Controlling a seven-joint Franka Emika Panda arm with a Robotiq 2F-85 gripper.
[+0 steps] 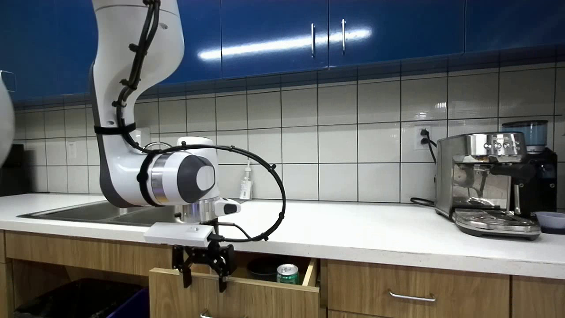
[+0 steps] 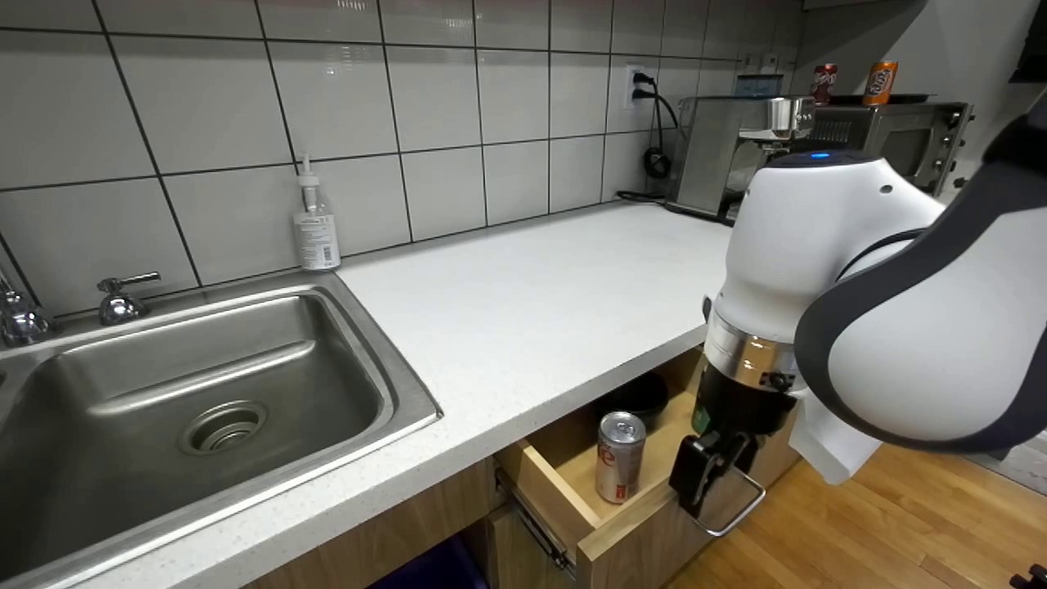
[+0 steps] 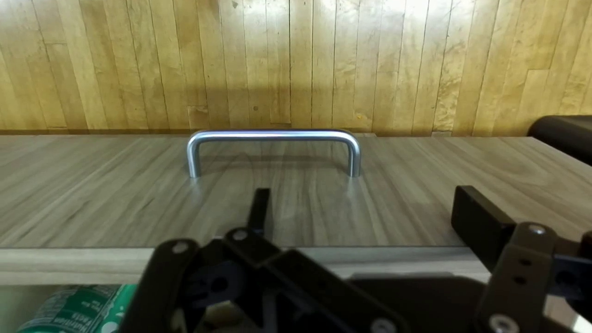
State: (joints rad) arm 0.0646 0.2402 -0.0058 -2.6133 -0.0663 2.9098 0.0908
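My gripper (image 1: 204, 282) is open, its two fingers pointing down in front of the pulled-out drawer's wooden front (image 1: 269, 300). In the wrist view the spread fingers (image 3: 363, 208) have nothing between them; the silver bar handle (image 3: 273, 135) lies beyond the fingertips. The gripper (image 2: 695, 483) is beside the handle (image 2: 740, 519) in an exterior view; contact with the drawer front cannot be told. Inside the drawer stand a green can (image 1: 288, 274), a silver can with red lettering (image 2: 620, 460) and a black bowl (image 2: 642, 398). The green can (image 3: 76, 310) is partly cut off in the wrist view.
The white countertop (image 1: 353, 225) overhangs the drawer. A steel sink (image 2: 237, 360), a soap bottle (image 2: 316, 229) and an espresso machine (image 1: 481, 185) are on it. A bin with a black liner (image 1: 84, 296) is beside the drawer. Two cans stand on an oven (image 2: 908, 147).
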